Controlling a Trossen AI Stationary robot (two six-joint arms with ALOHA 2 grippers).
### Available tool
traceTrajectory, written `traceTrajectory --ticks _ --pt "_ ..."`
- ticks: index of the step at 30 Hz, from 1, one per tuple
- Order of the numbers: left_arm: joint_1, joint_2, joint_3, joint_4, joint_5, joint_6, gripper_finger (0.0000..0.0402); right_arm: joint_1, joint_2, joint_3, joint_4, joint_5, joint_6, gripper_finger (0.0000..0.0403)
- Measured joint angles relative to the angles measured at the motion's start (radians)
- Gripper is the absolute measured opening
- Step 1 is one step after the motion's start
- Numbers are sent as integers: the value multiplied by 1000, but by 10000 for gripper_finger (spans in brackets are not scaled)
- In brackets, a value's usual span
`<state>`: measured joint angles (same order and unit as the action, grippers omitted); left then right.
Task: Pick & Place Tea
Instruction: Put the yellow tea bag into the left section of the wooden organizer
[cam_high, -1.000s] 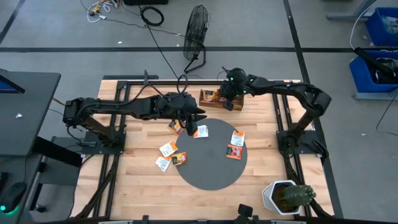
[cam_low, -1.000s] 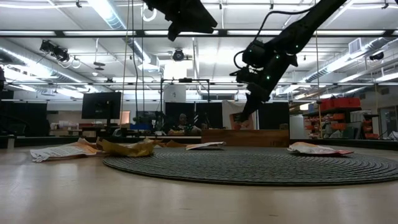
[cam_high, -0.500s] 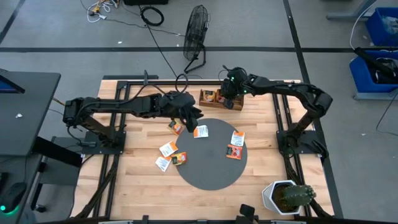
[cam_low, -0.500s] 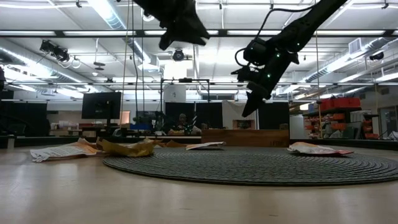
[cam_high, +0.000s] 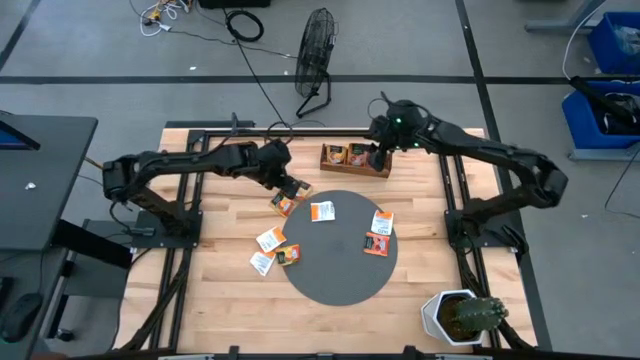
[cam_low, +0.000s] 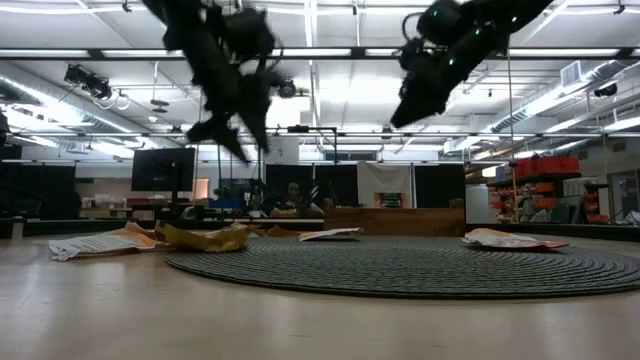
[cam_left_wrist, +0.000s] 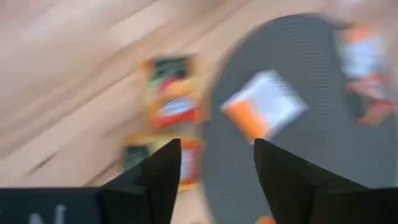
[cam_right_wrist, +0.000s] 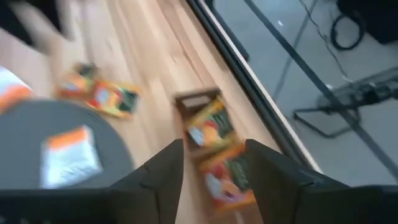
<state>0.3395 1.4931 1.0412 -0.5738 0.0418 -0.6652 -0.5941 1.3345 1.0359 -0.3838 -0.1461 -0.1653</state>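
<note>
On the round dark woven mat (cam_high: 338, 250) and the pale wooden table (cam_high: 225, 285) around it, roughly seven flat square tea sachets (cam_high: 379, 234) – orange-red or white – are lying loose, waiting; farther back, the long brown wooden tray (cam_high: 355, 158) is holding only a few, so most of the job is remaining. Both wrist views are showing fingers apart and empty: left gripper (cam_high: 291, 187) hanging over a sachet by the mat's edge, right gripper (cam_high: 377, 156) above the tray – the high view is placing both

Grey floor (cam_high: 90, 60) with a standing fan (cam_high: 316, 50); ceiling strip lights (cam_low: 180, 25) over what seems a workshop.
</note>
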Motion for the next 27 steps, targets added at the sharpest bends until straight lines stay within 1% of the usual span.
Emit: traceTrajectory --ticks 2,5,10,12,17,20,24,27 --pt "32 2 -57 -3 0 -31 226 24 -33 0 0 -14 50 173" --pt "58 2 -119 18 7 -2 239 67 -63 0 0 -20 98 169" --pt "63 1 -184 59 33 30 238 132 -66 0 1 -19 151 164" --pt "54 1 -207 58 35 45 237 158 -61 0 1 1 165 164" --pt "27 8 -271 118 -1 43 237 204 -50 0 17 24 186 164" --pt "15 14 -294 204 -9 41 237 217 -45 0 41 26 204 164" --pt "-1 34 -295 211 -72 44 237 220 -45 0 64 27 216 164" --pt "-2 64 -295 212 -82 48 237 220 -45 0 70 28 230 164"
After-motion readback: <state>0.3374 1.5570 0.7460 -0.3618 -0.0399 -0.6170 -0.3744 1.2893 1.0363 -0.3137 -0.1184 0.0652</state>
